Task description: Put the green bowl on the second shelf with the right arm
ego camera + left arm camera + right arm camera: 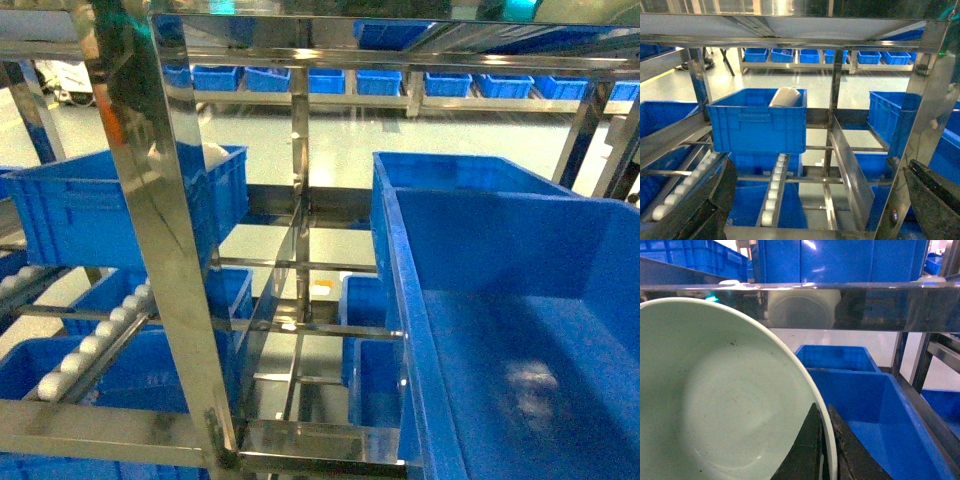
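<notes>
The pale green bowl (725, 405) fills the left of the right wrist view, tilted with its inside facing the camera. My right gripper (823, 412) is shut on the bowl's rim, one dark finger inside and one outside. Just above and beyond the bowl runs a broad shiny steel front rail (875, 302), which mirrors the bowl. The second shelf, a steel level with lanes of white rollers (772, 195), shows in the left wrist view, where my left gripper (820, 200) is open with nothing between its fingers. Neither gripper nor the bowl appears in the head view.
A blue crate (757, 125) holding a white domed object (785, 97) stands on the roller lanes. A large blue crate (510, 330) sits close at the right, another (875, 415) below the held bowl. Steel uprights (160, 230) frame the rack. Further blue crates line a far rack (380, 80).
</notes>
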